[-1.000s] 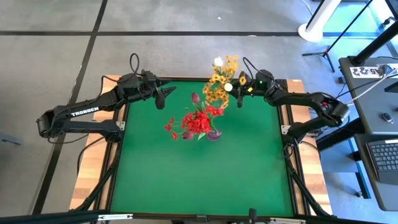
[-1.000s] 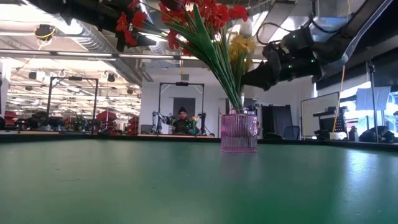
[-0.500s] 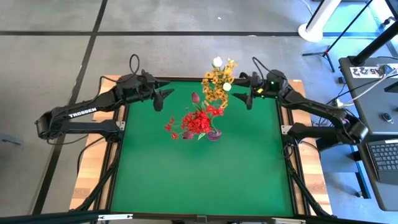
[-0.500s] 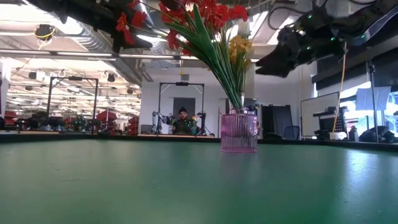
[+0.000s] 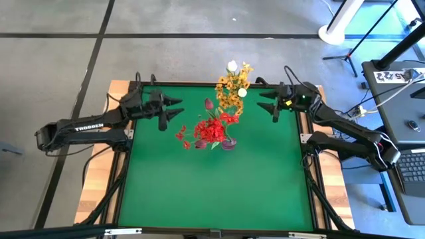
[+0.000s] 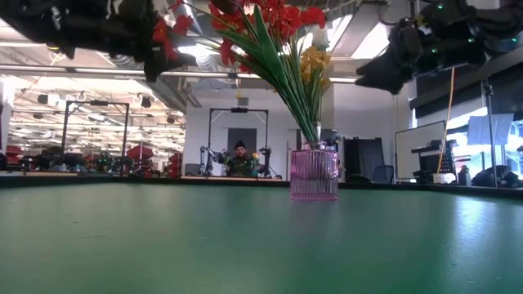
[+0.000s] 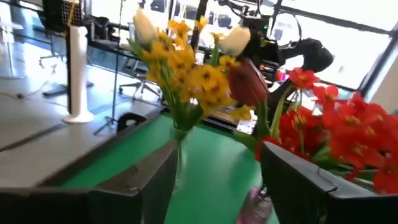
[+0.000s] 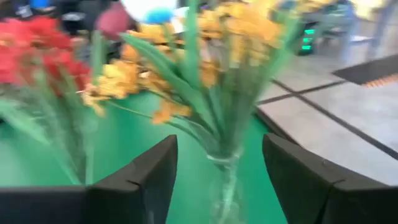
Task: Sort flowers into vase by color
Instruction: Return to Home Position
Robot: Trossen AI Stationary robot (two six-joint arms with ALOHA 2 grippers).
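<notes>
Red blossom clusters [image 5: 211, 130] and a dark red tulip bud [image 5: 208, 103] stand with their stems in a pink vase [image 6: 314, 173] near the table's middle. Yellow-orange clusters [image 5: 232, 90] and white buds [image 5: 232, 66] stand in a clear glass vase [image 8: 226, 176] by the far edge. My left gripper [image 5: 177, 107] hovers open to the left of both bunches, holding nothing. On the right side of the yellow bunch, my right gripper [image 5: 263, 101] is also open and holds nothing. In each wrist view the fingers frame the yellow bunch [image 7: 186, 71] from a distance.
The green mat [image 5: 212, 192] has free room on its near half. The table's wooden rim [image 5: 99, 179] frames the mat. A desk with a laptop [image 5: 408, 166] stands beyond the right edge. A person [image 6: 239, 159] sits far off in the room behind.
My right gripper has drawn back from the yellow bunch toward the table's right edge. My left gripper has moved a little toward the near edge. The yellow bunch has stayed in the same place. The red bunch has kept still.
</notes>
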